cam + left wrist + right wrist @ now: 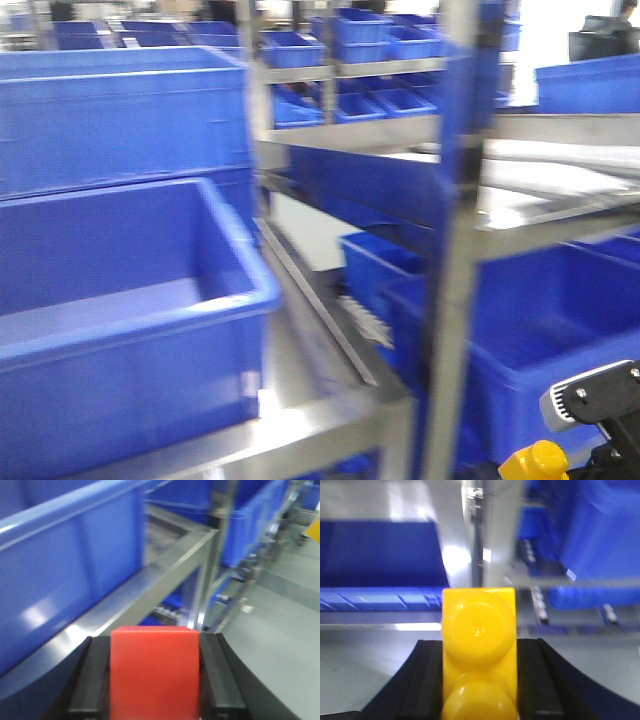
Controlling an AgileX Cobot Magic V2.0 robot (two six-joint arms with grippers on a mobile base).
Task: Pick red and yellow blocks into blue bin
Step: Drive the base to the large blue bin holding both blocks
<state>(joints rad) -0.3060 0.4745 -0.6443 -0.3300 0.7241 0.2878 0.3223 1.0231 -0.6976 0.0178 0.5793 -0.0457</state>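
My left gripper [154,641] is shut on the small red cube [154,675], which fills the gap between the black fingers [90,680]. It is held beside the steel shelf edge, just right of the smooth outer wall of the blue bin [65,575]. My right gripper [479,642] is shut on the yellow two-stud brick [479,650], studs facing the camera. In the front view the blue bin [120,400] stands on the left of the shelf, and the yellow brick [533,462] shows at the bottom right under the right arm's wrist [598,395]. The left gripper is out of the front view.
A taller ribbed blue crate [120,120] stands behind the bin. A steel rack post [455,250] rises in the middle, with the steel shelf rim [150,597] around the bin. More blue tubs [540,340] sit on the right and several on back shelves. The grey floor [270,645] lies right of the rack.
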